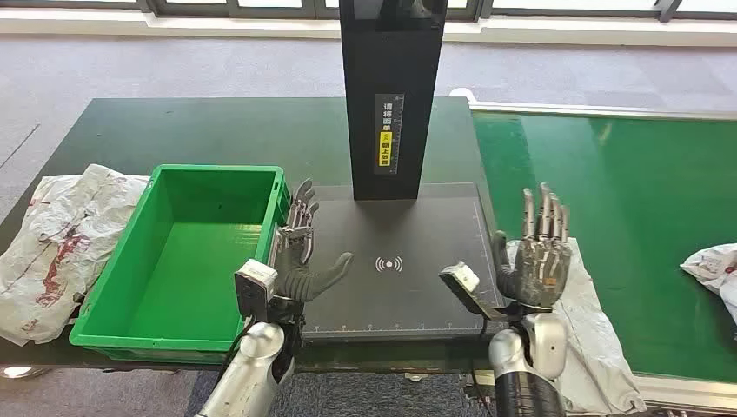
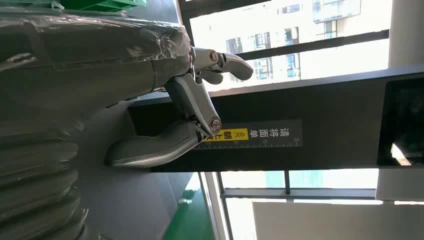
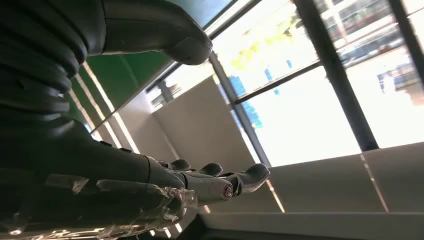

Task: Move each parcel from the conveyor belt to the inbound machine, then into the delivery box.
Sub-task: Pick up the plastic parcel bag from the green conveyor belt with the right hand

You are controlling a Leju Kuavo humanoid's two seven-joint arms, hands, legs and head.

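We see the left robot hand [image 1: 300,252] and right robot hand [image 1: 539,256] both spread wide over the inbound machine [image 1: 395,261], holding nothing; three parcels: one on the conveyor belt [image 1: 626,200] at right [image 1: 714,265], one under the right arm [image 1: 600,347], one on the bench [image 1: 209,130] beside the green delivery box [image 1: 187,261] at left [image 1: 61,239].

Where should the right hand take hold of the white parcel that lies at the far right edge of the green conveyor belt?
Probably from above, at the parcel's crumpled near-left end, which faces the open right hand. It is a soft, flat bag on the belt, so loose folds suit pinching.
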